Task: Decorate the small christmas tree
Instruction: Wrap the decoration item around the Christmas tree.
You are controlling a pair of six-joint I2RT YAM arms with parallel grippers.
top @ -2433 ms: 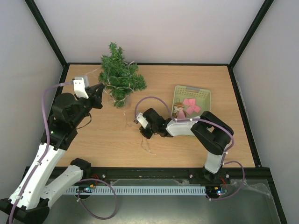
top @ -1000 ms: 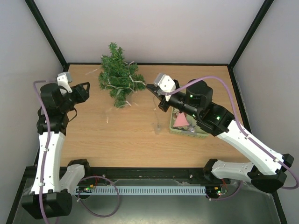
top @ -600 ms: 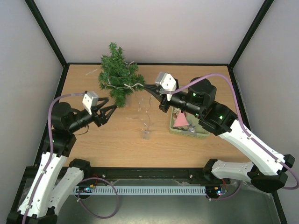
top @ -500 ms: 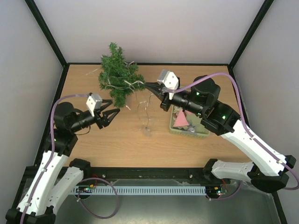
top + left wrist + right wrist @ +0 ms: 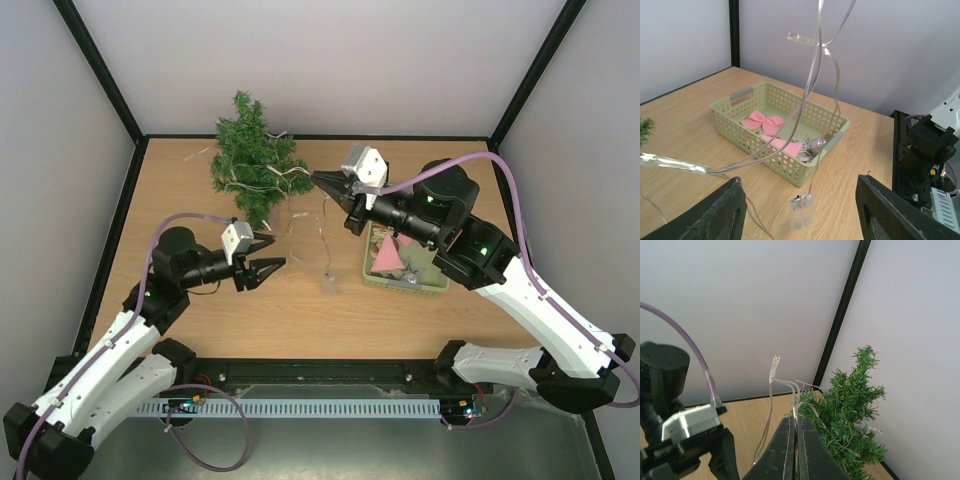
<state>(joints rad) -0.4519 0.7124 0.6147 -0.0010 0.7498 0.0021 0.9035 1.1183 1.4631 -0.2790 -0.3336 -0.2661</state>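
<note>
Right pincer [image 5: 318,181] was clamped on the light string [image 5: 815,75], hoisting it beside the small christmas tree [image 5: 255,170], far left on the counter [image 5: 170,200]. Left pincer [image 5: 272,254] had swung in, jaws apart, toward the dangling battery box [image 5: 801,211]. Looked like another wrap coming.

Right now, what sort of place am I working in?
Probably a lab test enclosure: a wooden table boxed in by plain white walls and black frame posts.
</note>
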